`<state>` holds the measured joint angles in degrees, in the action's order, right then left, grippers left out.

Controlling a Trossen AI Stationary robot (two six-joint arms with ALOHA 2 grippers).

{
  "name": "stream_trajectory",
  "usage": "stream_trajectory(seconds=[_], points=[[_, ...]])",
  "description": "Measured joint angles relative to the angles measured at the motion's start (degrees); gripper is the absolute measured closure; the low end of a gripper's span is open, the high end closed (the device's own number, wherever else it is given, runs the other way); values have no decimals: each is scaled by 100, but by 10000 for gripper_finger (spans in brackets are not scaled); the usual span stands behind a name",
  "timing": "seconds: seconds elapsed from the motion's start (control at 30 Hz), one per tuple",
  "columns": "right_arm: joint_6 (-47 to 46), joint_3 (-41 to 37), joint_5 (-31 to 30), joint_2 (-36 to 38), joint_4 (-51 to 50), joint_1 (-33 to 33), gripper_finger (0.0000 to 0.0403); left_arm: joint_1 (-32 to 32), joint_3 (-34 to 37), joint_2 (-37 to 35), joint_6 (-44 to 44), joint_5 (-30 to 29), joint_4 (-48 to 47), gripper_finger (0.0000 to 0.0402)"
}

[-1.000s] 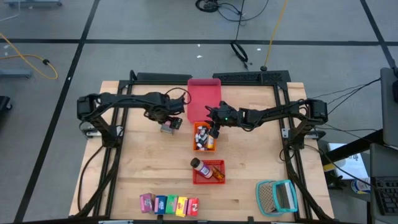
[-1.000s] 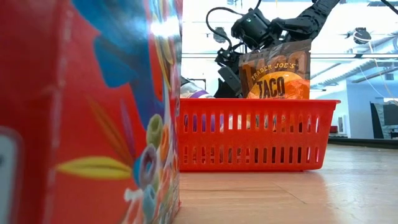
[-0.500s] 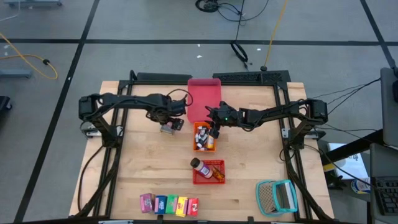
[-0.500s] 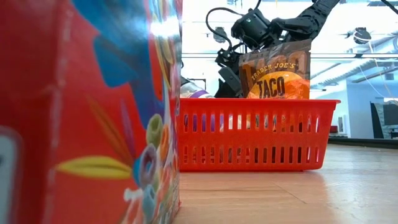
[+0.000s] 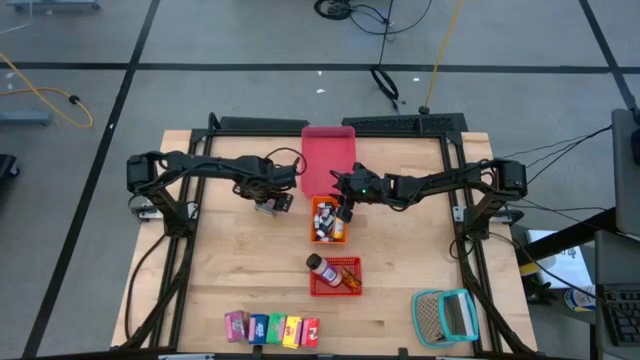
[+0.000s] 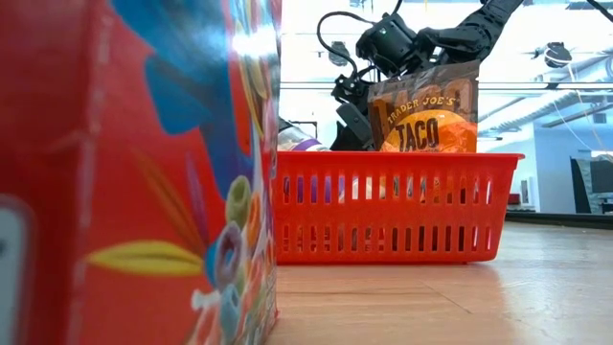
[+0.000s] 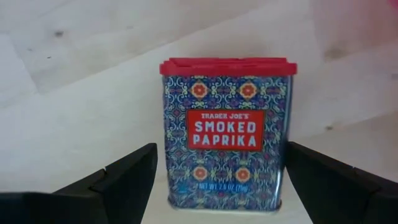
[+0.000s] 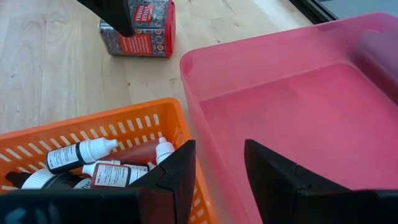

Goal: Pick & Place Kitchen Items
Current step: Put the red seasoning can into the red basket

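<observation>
Bare worktop around the tin; left pincer wide, straddling it, untouched; right pincer part-open, empty, above orange basket.

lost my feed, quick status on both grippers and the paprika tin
Left gripper open, straddling flat-lying paprika tin, not gripping. Right gripper empty, over orange basket edge beside pink tray. Nothing in the way.

In the high view, the paprika tin lies at nine o'clock of the bottle basket; the tray at twelve; the cartons probably at seven.
</observation>
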<state>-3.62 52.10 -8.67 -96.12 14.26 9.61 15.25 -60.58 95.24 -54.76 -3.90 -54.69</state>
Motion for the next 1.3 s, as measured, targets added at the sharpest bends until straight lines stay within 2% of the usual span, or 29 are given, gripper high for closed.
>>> stream_trajectory(seconds=[0.1,0.27,0.4,1.0,1.1,1.23,1.3], points=[[-5,0,-1,0,1,0,271,4,140,0,2,2,328,53],[-15,0,-1,0,2,0,271,-1,236,0,217,325,578,53],[-15,0,0,0,2,0,271,2,241,0,496,81,581,53],[-19,0,0,0,4,-2,271,6,241,0,968,-171,1088,54],[-20,0,-2,0,4,0,271,10,241,0,1004,-173,1026,74],[-20,0,0,0,4,0,271,0,236,-2,1158,-188,1030,128],[-22,0,0,0,4,-2,271,-11,236,-2,1284,-197,1020,129]])
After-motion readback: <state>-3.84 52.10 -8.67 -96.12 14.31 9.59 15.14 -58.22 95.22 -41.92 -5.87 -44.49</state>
